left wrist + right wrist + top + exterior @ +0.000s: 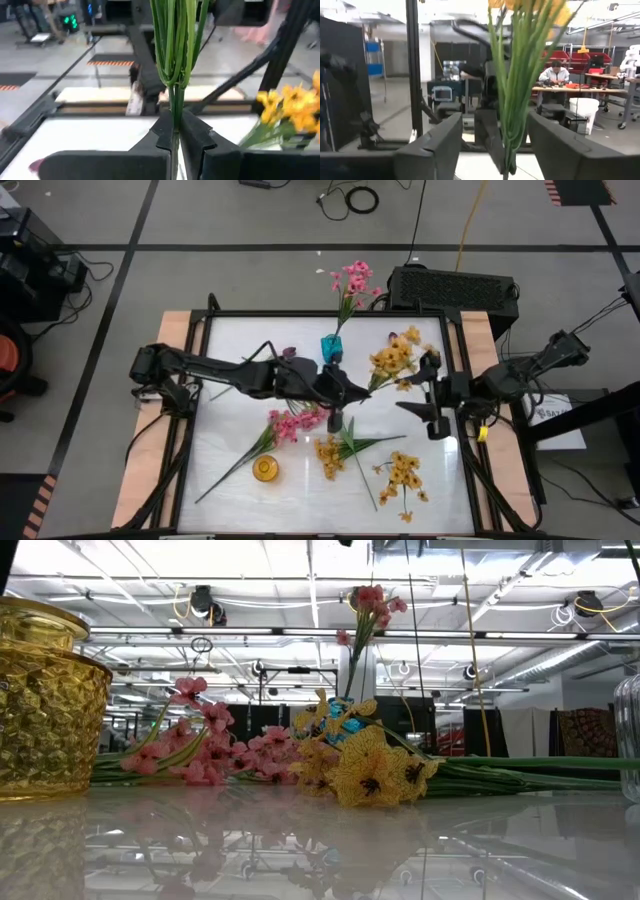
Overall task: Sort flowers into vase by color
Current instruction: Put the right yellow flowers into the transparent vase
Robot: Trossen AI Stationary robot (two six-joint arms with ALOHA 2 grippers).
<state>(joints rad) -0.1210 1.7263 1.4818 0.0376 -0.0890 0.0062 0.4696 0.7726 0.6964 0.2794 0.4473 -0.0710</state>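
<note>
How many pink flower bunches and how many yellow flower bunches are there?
Pink: 3, the standing pink bunch and the two lying pink bunches.
Yellow: 3, the raised yellow bunch, the middle yellow bunch and the outer yellow bunch.
Total: 6

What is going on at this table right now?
The left gripper is shut on the green stem of a yellow blossom spray mid-table, while the right gripper stands open around the same stem. A pink blossom spray already stands in the small blue vase; other flowers lie on the white table.
</note>
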